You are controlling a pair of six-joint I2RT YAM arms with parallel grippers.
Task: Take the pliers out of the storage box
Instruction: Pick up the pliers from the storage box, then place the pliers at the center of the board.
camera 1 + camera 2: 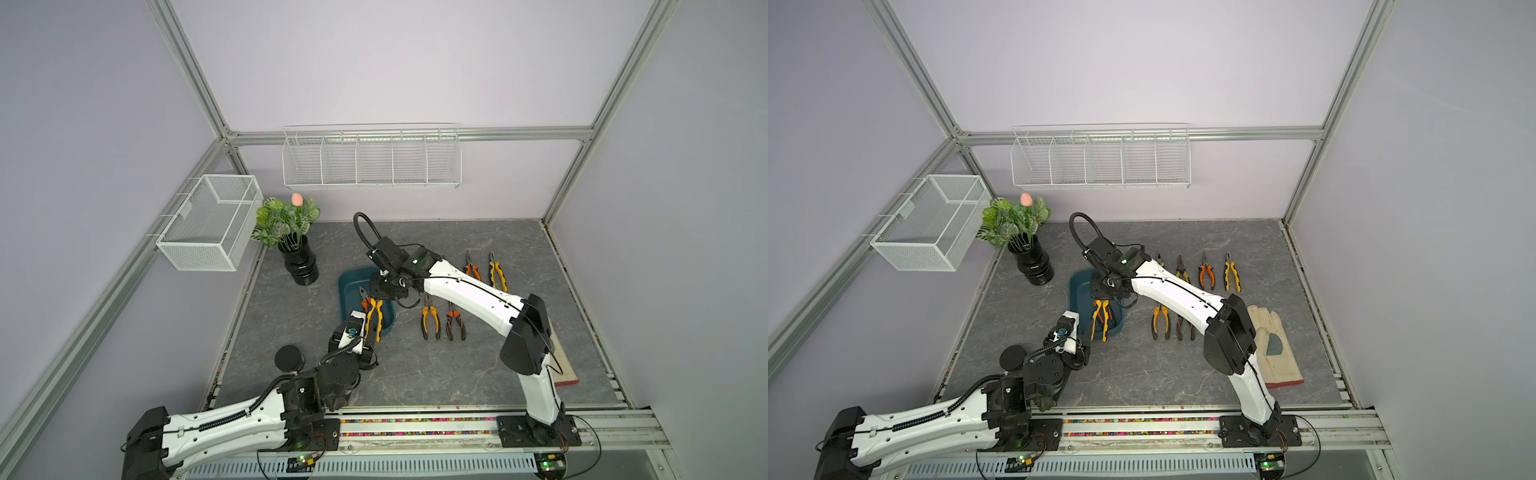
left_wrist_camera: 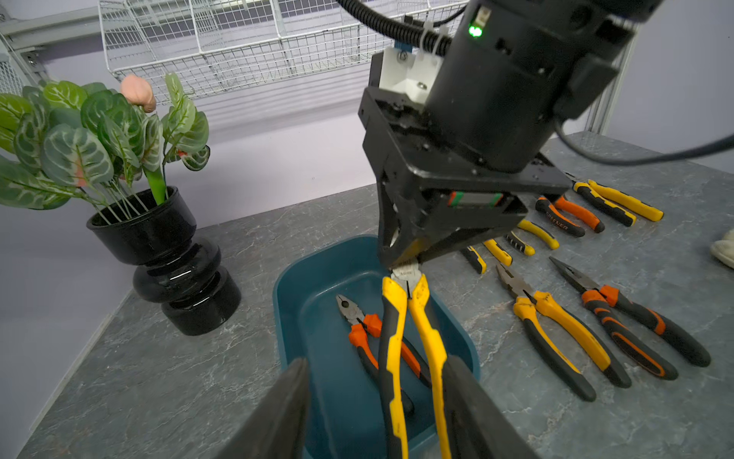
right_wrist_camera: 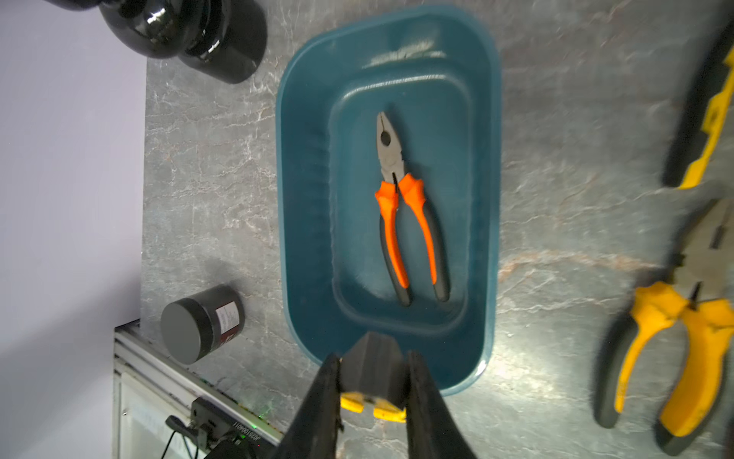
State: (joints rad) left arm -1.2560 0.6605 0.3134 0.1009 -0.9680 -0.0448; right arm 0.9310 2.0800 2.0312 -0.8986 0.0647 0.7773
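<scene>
My right gripper [image 3: 373, 361] is shut on the dark metal head of yellow-black pliers [image 2: 401, 357] and holds them above the teal storage box [image 2: 313, 302]. Their two handles run out between the fingers of my left gripper [image 2: 377, 409], which stands open around them. One handle lies close against a left finger [image 2: 472, 405]; I cannot tell if they touch. Orange-black pliers [image 3: 405, 222] lie flat on the floor of the storage box [image 3: 310, 198]. Several other pliers [image 1: 1160, 322] lie in rows on the table to the right of the box.
A black vase with a plant [image 1: 299, 262] stands left of and behind the box. A black jar [image 1: 289, 357] sits beside my left arm. A work glove [image 1: 1273, 345] lies at the right. White wire baskets [image 1: 372, 160] [image 1: 208, 222] hang on the walls.
</scene>
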